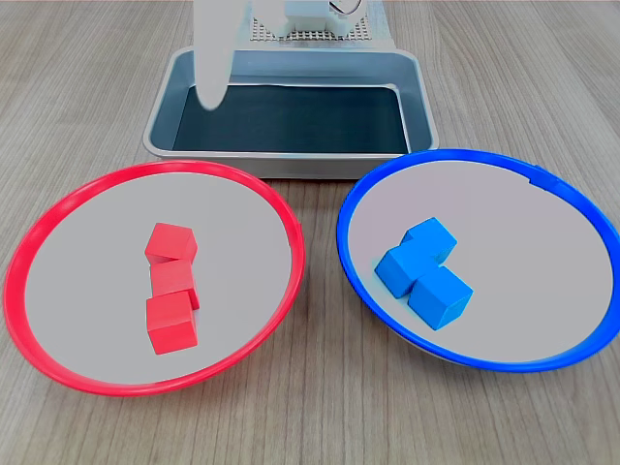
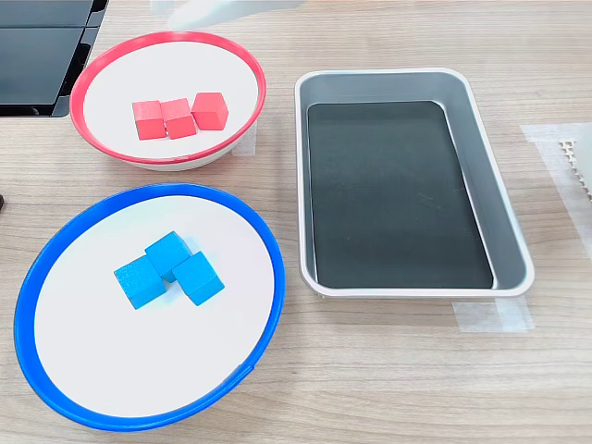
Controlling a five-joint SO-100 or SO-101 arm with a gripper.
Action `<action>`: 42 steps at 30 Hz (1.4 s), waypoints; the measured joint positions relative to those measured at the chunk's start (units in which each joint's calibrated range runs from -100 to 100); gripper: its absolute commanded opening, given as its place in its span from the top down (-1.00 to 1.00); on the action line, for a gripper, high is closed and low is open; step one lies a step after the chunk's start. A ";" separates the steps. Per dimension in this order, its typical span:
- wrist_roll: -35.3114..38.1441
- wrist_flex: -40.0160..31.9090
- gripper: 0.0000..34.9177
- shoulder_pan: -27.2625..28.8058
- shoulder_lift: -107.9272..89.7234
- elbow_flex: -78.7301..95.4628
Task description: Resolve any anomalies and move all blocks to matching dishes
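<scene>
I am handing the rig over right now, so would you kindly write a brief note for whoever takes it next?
Gripper: blurred above the metal tray in the first exterior view, holding nothing visible; open or shut unclear.
Three red blocks lie in the red-rimmed dish.
Three blue blocks lie in the blue-rimmed dish.
Tray holds no blocks.
Done: all six blocks sorted. Left: nothing visible.

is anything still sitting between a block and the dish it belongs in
Nothing visible does. The three red blocks already lie in the red dish, and the three blue blocks in the blue dish. The grey tray holds no blocks, and none are on the table.
</scene>
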 measured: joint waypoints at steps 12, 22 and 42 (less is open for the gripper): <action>-6.79 -3.18 1.00 -6.02 -62.06 59.89; -7.42 16.80 1.00 -5.93 -82.01 66.79; -8.30 24.06 0.98 -2.57 -82.52 66.79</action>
